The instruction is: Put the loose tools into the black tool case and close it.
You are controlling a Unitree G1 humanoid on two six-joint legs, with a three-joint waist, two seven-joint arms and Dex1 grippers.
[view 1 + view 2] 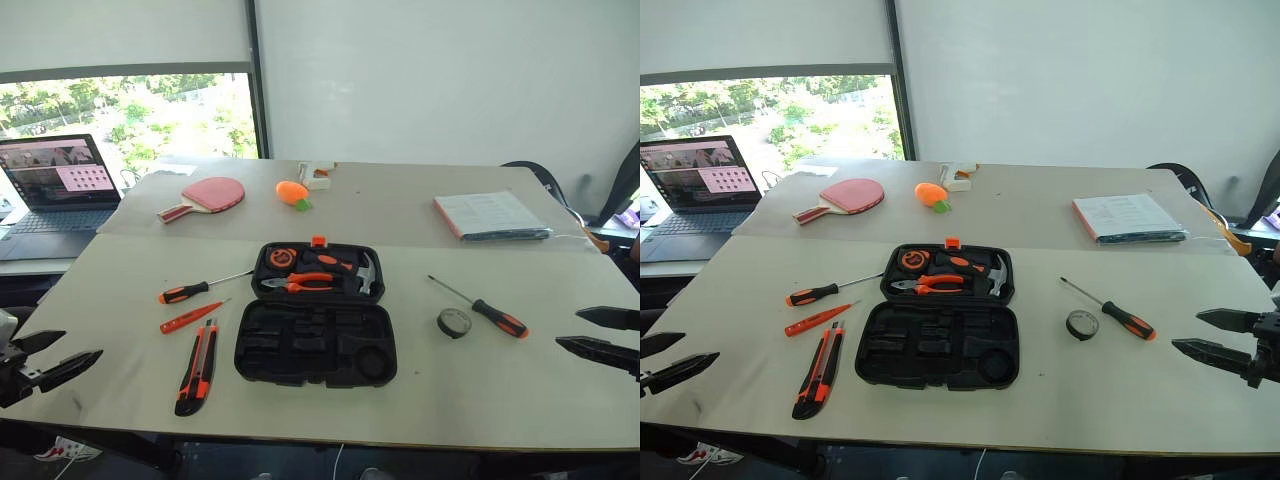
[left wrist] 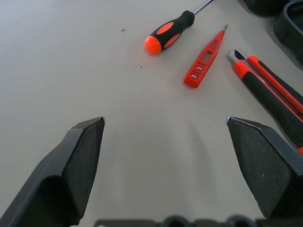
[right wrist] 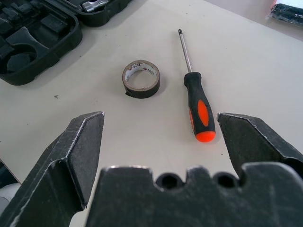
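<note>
Though cut off, utility knife (image 2: 272,99) beside case (image 2: 291,21).

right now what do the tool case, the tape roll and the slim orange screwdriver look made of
Tool case: matte black moulded plastic, going by its shaped slots. Tape roll: glossy dark tape, probably vinyl, wound on a pale printed core. Slim orange screwdriver: shiny orange plastic body, likely, with a small metal tip.

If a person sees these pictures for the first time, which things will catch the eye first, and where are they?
The open black tool case in the middle of the table stands out first; pliers and a hammer sit in its far half. Loose orange tools lie on both sides: two screwdrivers and a utility knife left, a tape roll and another screwdriver right.
</note>
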